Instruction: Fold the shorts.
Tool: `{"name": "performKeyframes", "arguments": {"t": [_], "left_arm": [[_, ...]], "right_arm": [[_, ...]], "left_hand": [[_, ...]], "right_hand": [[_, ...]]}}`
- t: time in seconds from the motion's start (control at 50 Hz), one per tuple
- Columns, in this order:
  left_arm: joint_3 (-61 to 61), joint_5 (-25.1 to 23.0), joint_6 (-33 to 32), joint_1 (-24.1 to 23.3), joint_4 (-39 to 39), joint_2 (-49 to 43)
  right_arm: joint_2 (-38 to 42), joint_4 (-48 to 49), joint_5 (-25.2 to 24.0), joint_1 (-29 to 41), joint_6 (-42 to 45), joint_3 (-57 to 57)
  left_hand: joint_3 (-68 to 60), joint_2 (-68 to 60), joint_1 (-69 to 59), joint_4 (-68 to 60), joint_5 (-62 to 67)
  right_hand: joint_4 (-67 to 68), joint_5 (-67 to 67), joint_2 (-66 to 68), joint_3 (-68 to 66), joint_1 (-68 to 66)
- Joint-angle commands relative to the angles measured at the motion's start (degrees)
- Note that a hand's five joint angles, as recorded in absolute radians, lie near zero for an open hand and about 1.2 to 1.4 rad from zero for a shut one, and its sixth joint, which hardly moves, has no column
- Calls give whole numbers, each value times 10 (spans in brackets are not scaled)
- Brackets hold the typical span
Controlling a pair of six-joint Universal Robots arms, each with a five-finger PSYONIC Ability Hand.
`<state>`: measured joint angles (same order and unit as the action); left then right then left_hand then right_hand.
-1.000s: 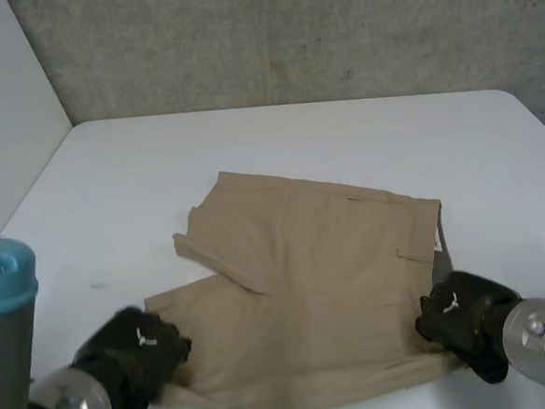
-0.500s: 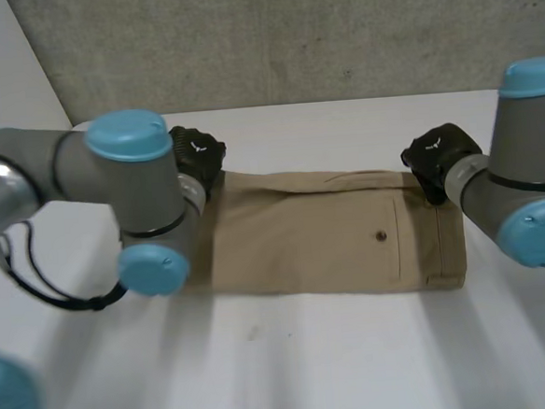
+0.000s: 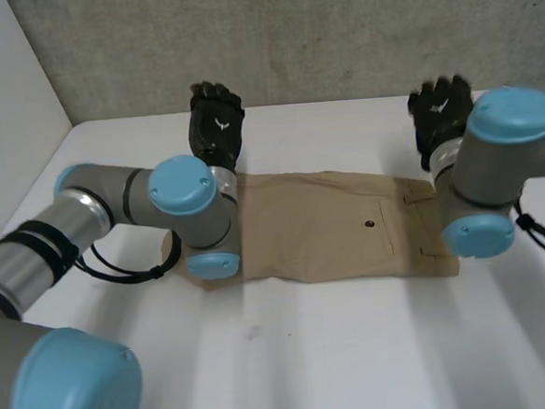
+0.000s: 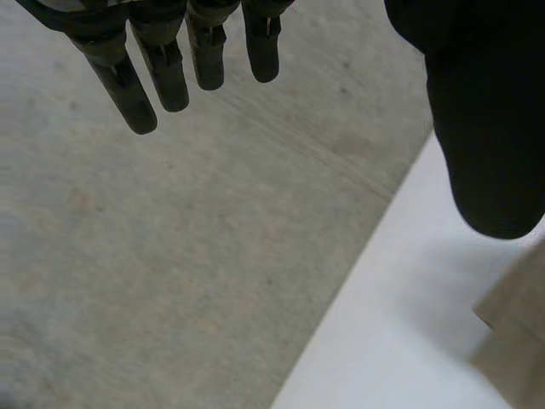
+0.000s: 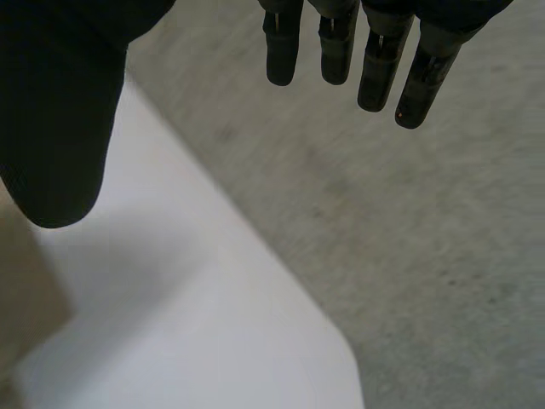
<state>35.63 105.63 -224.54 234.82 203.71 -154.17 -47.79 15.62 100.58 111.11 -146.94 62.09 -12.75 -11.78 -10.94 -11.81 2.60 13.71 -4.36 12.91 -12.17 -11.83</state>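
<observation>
The shorts point(image 3: 330, 228) lie as a folded strip on the surface point(image 3: 357, 348), running nine to three o'clock. The left robot hand point(image 3: 216, 124) hovers at eleven, the right robot hand point(image 3: 440, 118) at one, both spread and empty. For the next fold, I'd pinch one end's corners and lay the edges flush.

Soft, even light falls from above, moderately bright. The white tabletop point(image 3: 358, 358) is the brightest surface in the head view and carries no glare or hot spots. The grey wall point(image 3: 335, 32) behind it looks dull and mottled. The tan shorts point(image 3: 321, 229) are evenly lit, with only faint shading along the seams. The left hand point(image 3: 216, 124) and right hand point(image 3: 439, 113) read as near-solid black, while the blue arm caps point(image 3: 182, 185) show mild, diffuse highlights.
</observation>
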Motion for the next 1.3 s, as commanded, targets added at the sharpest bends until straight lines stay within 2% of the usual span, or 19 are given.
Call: {"name": "performKeyframes", "arguments": {"t": [0.02, 0.1, 0.18, 0.24, 0.34, 0.52, 0.62, 0.68, 0.7, 0.72, 0.86, 0.98, 1.08, 1.14, 1.26, 1.3], "left_arm": [[142, 19, 35, 5, -3, 154], [270, 13, 110, 15, -15, 254], [390, -9, 211, 18, -27, 343], [474, -39, 283, 19, -32, 394], [571, -61, 344, 27, -31, 438], [634, -60, 350, 34, -16, 437], [629, -60, 350, 41, -14, 419], [629, -60, 350, 46, -14, 418], [629, -60, 350, 46, -14, 417], [629, -60, 350, 46, -14, 417], [632, -58, 350, 46, -15, 419], [632, -56, 350, 50, -18, 433], [634, -56, 353, 54, -19, 455], [632, -56, 355, 56, -19, 463], [628, -55, 354, 56, -19, 475], [627, -55, 355, 56, -19, 480]], "right_arm": [[-148, -24, -57, -7, -98, 93], [-192, -64, -115, -27, -106, 167], [-226, -105, -144, -48, -113, 235], [-237, -117, -148, -53, -117, 277], [-238, -97, -151, -61, -119, 362], [-191, 34, -144, -70, -121, 424], [-161, 64, -139, -71, -114, 425], [-147, 64, -137, -72, -113, 422], [-146, 65, -136, -72, -113, 420], [-146, 68, -132, -76, -112, 419], [-172, 54, -127, -116, -89, 417], [-212, 37, -127, -174, 37, 413], [-216, 35, -123, -188, 145, 386], [-220, 35, -125, -155, 184, 364], [-224, 37, -130, -12, 184, 291], [-222, 40, -132, 13, 184, 280]], "left_hand": [[28, 18, 9, 18, -26], [28, 18, 9, 18, -26], [28, 18, 9, 18, -26], [28, 18, 9, 18, -26], [28, 18, 9, 18, -26], [28, 18, 9, 18, -26], [28, 18, 9, 18, -26], [28, 18, 9, 18, -26], [28, 18, 9, 18, -26], [28, 18, 9, 18, -26], [28, 18, 9, 18, -26], [28, 18, 9, 18, -26], [28, 18, 9, 18, -26], [28, 18, 9, 18, -26], [28, 18, 9, 18, -26], [28, 18, 9, 18, -26]], "right_hand": [[-37, 44, -29, 22, 18], [-37, 44, -29, 22, 18], [-37, 44, -29, 22, 18], [1, 6, 8, -16, -19], [53, -46, 61, -68, -72], [127, -120, 135, -142, -146], [199, -193, 207, -214, -218], [362, -355, 370, -377, -380], [477, -471, 485, -493, -496], [661, -655, 669, -676, -680], [663, -656, 671, -678, -682], [663, -656, 671, -678, -682], [663, -656, 671, -678, -682], [663, -656, 671, -678, -682], [663, -656, 671, -678, -682], [663, -656, 671, -678, -682]]}}
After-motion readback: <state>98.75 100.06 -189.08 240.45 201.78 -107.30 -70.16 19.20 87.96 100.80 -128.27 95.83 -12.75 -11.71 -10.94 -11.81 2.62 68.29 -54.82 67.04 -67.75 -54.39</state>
